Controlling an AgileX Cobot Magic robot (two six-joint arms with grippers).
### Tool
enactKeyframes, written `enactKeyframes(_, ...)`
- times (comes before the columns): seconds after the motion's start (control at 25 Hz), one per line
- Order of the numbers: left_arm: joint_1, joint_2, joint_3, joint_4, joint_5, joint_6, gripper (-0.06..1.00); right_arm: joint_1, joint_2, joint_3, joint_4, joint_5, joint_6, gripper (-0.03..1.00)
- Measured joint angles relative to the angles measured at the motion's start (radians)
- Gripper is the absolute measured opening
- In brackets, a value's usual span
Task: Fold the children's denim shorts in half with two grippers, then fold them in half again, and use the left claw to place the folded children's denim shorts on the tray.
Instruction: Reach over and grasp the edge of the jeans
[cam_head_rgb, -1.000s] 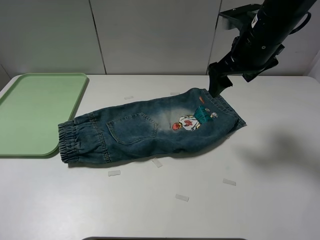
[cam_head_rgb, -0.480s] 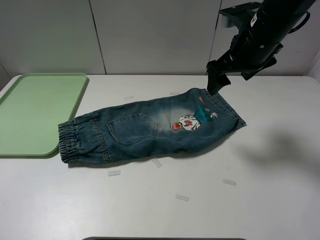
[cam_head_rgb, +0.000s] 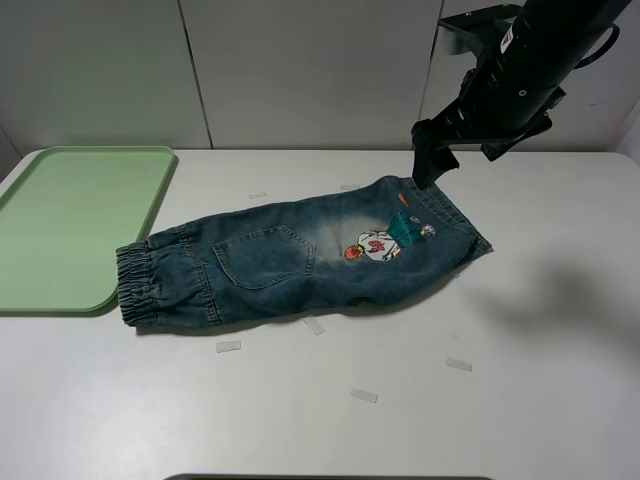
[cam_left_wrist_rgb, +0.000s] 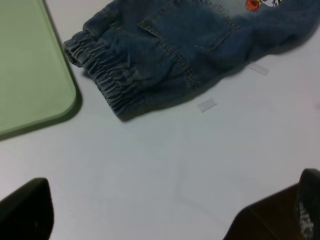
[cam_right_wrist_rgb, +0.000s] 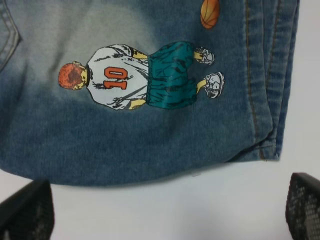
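Observation:
The children's denim shorts (cam_head_rgb: 300, 260) lie flat on the white table, pocket and cartoon patch facing up, with the elastic waistband at the left and the leg hem at the right. The tray (cam_head_rgb: 60, 220) lies to their left and touches nothing. My right gripper (cam_head_rgb: 432, 165) hovers well above the far hem corner. In the right wrist view its gripper (cam_right_wrist_rgb: 165, 210) is open over the cartoon patch on the shorts (cam_right_wrist_rgb: 150, 100). My left arm is out of the exterior high view. Its wrist view shows its gripper (cam_left_wrist_rgb: 170, 215) open above bare table, near the waistband (cam_left_wrist_rgb: 115, 80) and the tray corner (cam_left_wrist_rgb: 30, 75).
Small white tape strips lie on the table in front of the shorts: one (cam_head_rgb: 228, 347) near the waistband, one (cam_head_rgb: 364, 396) at the middle, one (cam_head_rgb: 458, 364) at the right. A grey panelled wall stands behind the table.
My right gripper has barely moved above the hem corner. The shorts have not moved.

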Motion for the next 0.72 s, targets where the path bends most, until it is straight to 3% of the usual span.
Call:
enactKeyframes(0.12,0.06,0.0,0.0,0.0,0.0,0.0,0.96,0.0,0.0,0.0,0.0,-0.031,0.0,0.7)
enactKeyframes(0.44,0.345,0.0,0.0,0.0,0.0,0.0,0.96,-0.011,0.123,-0.002,-0.047,-0.121,0.007,0.7)
enactKeyframes(0.72,0.398,0.0,0.0,0.0,-0.001,0.0,0.96,-0.095,0.301,-0.111,-0.061,-0.136,-0.027,0.7)
